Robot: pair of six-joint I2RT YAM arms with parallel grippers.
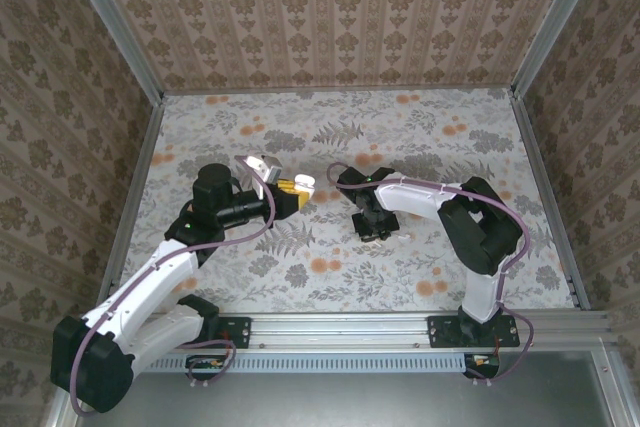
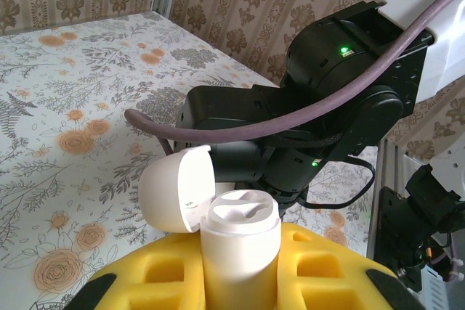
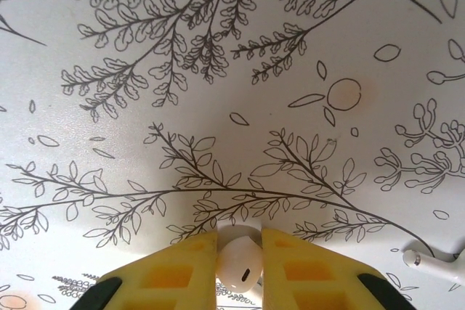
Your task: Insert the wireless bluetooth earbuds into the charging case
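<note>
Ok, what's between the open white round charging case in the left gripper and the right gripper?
Just bare floral tablecloth, seen in the top view, between the white charging case and the right gripper, which pinches a small white earbud.

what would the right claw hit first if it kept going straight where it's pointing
The floral table, which lies straight ahead of the right claw. The white earbud pinched in it would probably touch down first. How much gap is left is hard to judge.
</note>
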